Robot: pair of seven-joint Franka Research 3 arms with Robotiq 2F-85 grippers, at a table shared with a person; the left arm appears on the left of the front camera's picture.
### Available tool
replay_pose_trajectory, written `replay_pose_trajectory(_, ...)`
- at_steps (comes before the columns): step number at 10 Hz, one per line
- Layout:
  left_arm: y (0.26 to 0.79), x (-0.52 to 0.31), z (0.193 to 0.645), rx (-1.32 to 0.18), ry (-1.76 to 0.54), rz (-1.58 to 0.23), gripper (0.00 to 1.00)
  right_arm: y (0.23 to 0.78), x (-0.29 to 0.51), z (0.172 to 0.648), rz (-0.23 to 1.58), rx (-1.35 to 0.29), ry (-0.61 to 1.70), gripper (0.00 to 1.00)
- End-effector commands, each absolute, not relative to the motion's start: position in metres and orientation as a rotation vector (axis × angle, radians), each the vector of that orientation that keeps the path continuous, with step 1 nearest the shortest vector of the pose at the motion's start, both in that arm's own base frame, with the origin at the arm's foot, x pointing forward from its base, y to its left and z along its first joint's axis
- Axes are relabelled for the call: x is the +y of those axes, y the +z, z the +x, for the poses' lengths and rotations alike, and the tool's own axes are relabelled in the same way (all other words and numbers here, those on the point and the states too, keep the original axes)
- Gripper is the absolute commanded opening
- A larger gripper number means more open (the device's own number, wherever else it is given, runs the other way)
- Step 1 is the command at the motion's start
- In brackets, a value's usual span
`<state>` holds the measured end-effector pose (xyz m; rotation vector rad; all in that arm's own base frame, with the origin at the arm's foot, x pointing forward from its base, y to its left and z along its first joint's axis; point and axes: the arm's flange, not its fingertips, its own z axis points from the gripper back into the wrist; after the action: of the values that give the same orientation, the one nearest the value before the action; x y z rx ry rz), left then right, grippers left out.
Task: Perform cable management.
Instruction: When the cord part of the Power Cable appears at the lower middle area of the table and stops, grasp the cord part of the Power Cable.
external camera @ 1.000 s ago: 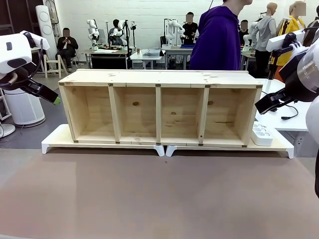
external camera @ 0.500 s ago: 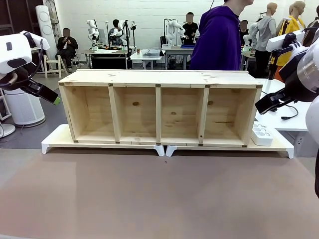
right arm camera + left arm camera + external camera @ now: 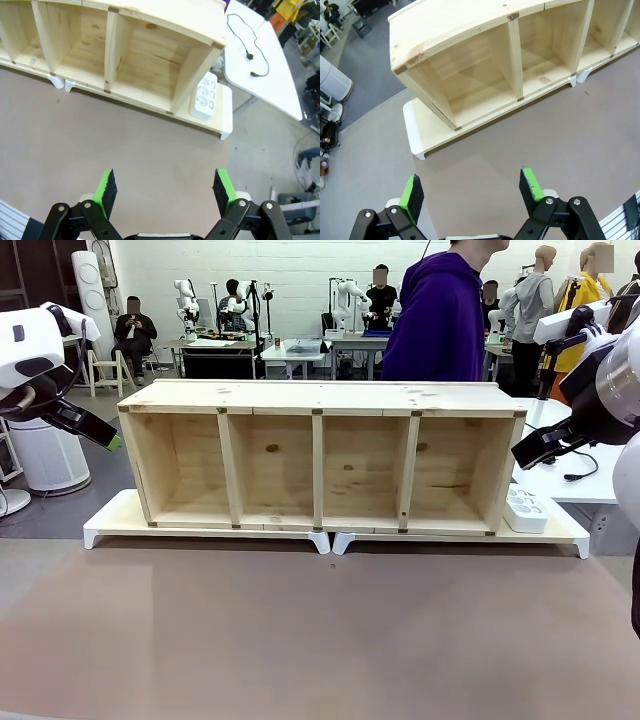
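The cable (image 3: 246, 31), thin and black, lies in loose curves on a white side table (image 3: 270, 75) beyond the shelf's right end, its plug (image 3: 249, 56) resting on the tabletop. A short stretch of the cable (image 3: 574, 477) also lies on that table in the front view. My right gripper (image 3: 165, 187) hangs open and empty over the brown table, well short of the cable; in the front view my right gripper (image 3: 533, 448) hovers beside the shelf's right end. Off the shelf's left end, my left gripper (image 3: 471, 188) is open and empty, and in the front view my left gripper (image 3: 100, 433) is held high.
A long wooden shelf (image 3: 320, 396) with several open compartments stands on white bases across the table. A white power strip (image 3: 204, 97) lies on the base at its right end. A person in a purple hoodie (image 3: 438, 320) stands behind the shelf. Brown tabletop (image 3: 320, 630) stretches in front.
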<state>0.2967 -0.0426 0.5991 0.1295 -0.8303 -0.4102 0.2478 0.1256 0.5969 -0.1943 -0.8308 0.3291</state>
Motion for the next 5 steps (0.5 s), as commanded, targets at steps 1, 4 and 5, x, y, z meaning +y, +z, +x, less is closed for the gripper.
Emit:
replay_pose_trajectory(1, 0.5985, -0.0436, 0.3006, -0.844, -0.403, 0.117, 1.00, 0.5949, 0.1252, 0.2511, -0.190, -0.825, 0.328, 1.00)
replay_pose_trajectory(4, 0.5985, -0.0436, 0.3006, -0.844, -0.403, 0.117, 1.00, 0.5949, 0.1252, 0.2511, -0.190, -0.825, 0.328, 1.00)
replay_pose_trajectory(5, 0.5985, -0.0436, 0.3006, -0.844, -0.403, 0.117, 1.00, 0.5949, 0.1252, 0.2511, -0.190, -0.825, 0.328, 1.00)
